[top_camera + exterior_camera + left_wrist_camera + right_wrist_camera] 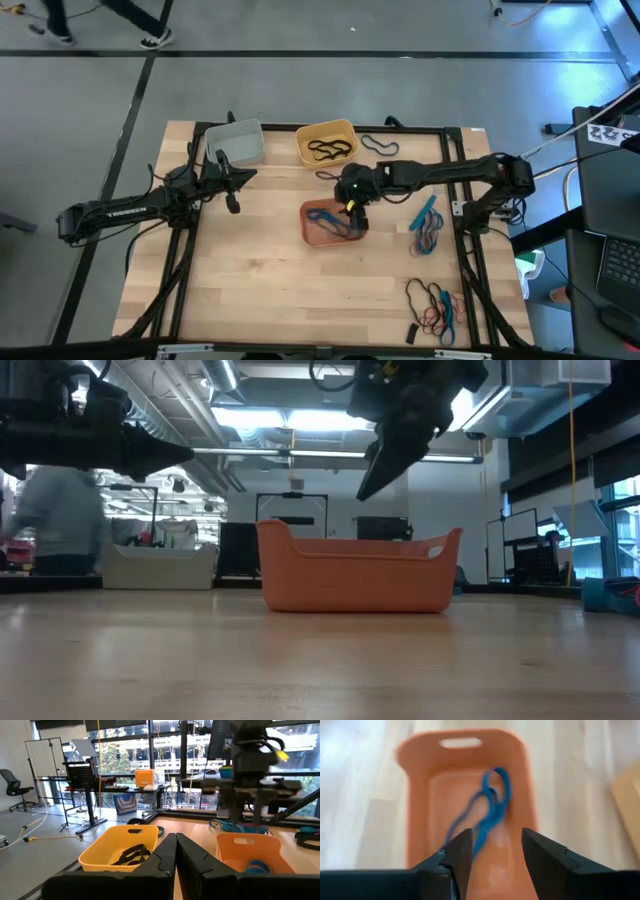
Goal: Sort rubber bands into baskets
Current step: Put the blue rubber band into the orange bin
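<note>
Your right gripper (354, 208) hangs over the salmon-red basket (312, 229) at mid-table, its two fingers (461, 851) spread apart with nothing between them; in the right wrist view you look straight down past them onto the blue rubber bands (490, 810) lying inside that basket, on its floor. In the low view the same gripper (385, 465) points down at a slant above the basket's rim (355, 550) without touching it. Your left gripper (232, 201) waits well to the left, near the pale grey-white basket (240, 143) at the far edge of the table (260, 290); its fingers (165, 857) are pressed together and hold nothing. The yellow-orange basket (338, 131) sits just beside the grey-white one along the far edge, with black rubber bands (329, 150) coiled in it; the left wrist view shows those black loops (131, 854) lying on its floor. One more black band (378, 146) lies on the wood just to the right of the yellow-orange basket. To the right of the salmon-red basket a loose clump of blue and dark bands (427, 228) lies on the table, and nearer the front right corner you have a second tangle of black, red and blue bands (434, 305). Beyond the table, the low view shows a blurred person (58, 520) at the left.
</note>
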`<state>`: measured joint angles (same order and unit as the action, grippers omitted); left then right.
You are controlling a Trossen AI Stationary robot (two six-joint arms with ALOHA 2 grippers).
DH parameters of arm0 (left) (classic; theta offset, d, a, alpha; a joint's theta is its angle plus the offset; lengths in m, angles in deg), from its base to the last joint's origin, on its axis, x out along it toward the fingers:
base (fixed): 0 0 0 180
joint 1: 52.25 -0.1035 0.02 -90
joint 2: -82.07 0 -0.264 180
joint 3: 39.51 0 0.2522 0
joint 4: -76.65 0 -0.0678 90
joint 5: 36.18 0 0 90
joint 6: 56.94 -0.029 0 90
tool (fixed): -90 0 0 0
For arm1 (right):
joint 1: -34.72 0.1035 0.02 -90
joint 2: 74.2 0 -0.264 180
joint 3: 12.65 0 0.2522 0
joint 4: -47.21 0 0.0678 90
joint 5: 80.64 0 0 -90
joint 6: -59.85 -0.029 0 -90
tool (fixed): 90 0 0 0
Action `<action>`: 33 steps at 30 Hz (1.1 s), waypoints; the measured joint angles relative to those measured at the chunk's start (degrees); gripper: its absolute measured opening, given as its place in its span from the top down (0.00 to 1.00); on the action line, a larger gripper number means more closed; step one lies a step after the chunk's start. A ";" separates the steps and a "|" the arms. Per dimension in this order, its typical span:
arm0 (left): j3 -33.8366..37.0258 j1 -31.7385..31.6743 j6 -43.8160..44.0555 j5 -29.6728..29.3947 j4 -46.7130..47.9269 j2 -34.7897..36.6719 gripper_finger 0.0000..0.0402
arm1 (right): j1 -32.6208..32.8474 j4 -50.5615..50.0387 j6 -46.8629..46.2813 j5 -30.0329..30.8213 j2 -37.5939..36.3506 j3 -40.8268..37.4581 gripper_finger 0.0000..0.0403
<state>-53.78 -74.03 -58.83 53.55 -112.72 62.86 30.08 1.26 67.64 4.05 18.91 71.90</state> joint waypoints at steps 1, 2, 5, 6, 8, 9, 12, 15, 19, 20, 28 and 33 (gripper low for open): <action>0.00 0.02 0.02 0.02 -0.17 -0.11 0.99 | -0.86 -0.53 0.01 0.13 -0.59 -0.20 0.58; 0.00 0.02 0.02 0.02 -0.27 -0.07 0.99 | -1.76 -1.03 -0.01 0.16 -1.24 -0.41 0.59; 0.00 0.02 0.02 0.02 -0.27 -0.07 0.99 | -4.93 -2.09 0.01 -0.26 -2.94 -1.28 0.59; 0.00 0.02 0.02 0.02 -0.14 -0.06 0.99 | -5.99 -2.52 0.01 -0.24 -3.26 -1.53 0.59; 0.00 0.02 0.02 0.00 -0.24 -0.04 0.99 | -8.35 -2.98 0.23 -0.30 -4.07 -2.23 0.59; 0.00 0.02 0.01 0.02 -0.23 -0.03 0.99 | -9.48 -3.47 0.56 -0.32 -4.30 -2.57 0.59; 0.00 0.02 0.00 0.02 -0.23 -0.02 0.99 | -13.12 -4.07 1.78 -0.35 -4.97 -3.75 0.59; 0.00 0.02 0.00 0.02 -0.11 -0.03 0.99 | -17.12 -4.49 3.05 -0.39 -4.98 -4.76 0.59; 0.00 0.02 -0.02 0.02 -0.17 -0.06 0.99 | -22.69 -4.44 4.55 1.56 -4.97 -6.50 0.59; 0.00 0.02 -0.05 0.02 -0.16 -0.06 0.99 | -24.07 -4.56 4.64 2.16 -4.95 -6.92 0.59; 0.00 0.02 -0.61 0.02 -0.05 -0.06 0.99 | -32.09 -1.61 4.66 2.77 -4.89 -9.45 0.59; 0.00 0.02 -0.63 0.02 -0.04 -0.06 0.99 | -33.42 1.70 6.61 3.07 -4.89 -11.41 0.59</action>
<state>-53.78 -74.01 -59.46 53.57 -112.76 62.81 -3.34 2.96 74.25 7.12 14.02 60.49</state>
